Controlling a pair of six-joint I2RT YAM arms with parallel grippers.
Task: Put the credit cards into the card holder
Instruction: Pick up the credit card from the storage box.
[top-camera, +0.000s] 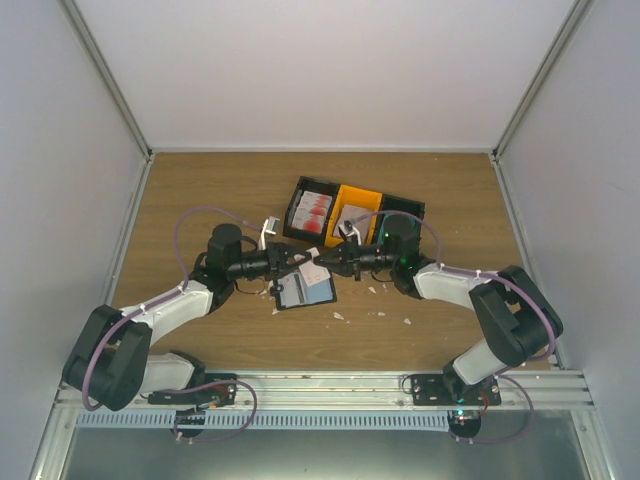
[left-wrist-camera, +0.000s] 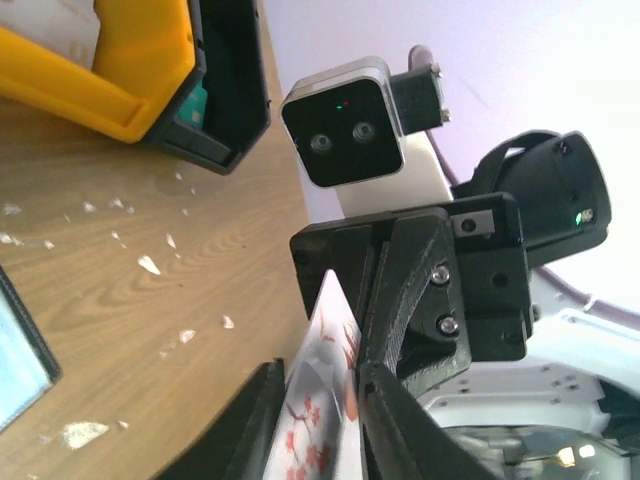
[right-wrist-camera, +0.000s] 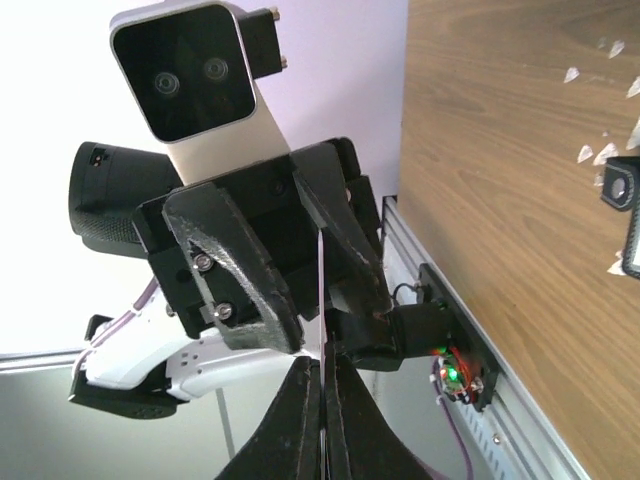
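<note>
Card (top-camera: 314, 268), red-and-white, is at mid-table between both pincers: the left gripper (top-camera: 300, 259) is closing on its left edge and the right gripper (top-camera: 331, 263) is clamped on its right edge. The card holder (top-camera: 304, 292) lies open on the table (top-camera: 240, 180) just near of them. More cards (top-camera: 314, 210) are stacked in the black tray (top-camera: 298, 206) beyond, beside an orange tray (top-camera: 356, 206).

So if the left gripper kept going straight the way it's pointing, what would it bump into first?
Most likely the right gripper. The left gripper points right at it, and the right one pinches the red-and-white credit card between them above the table.
</note>
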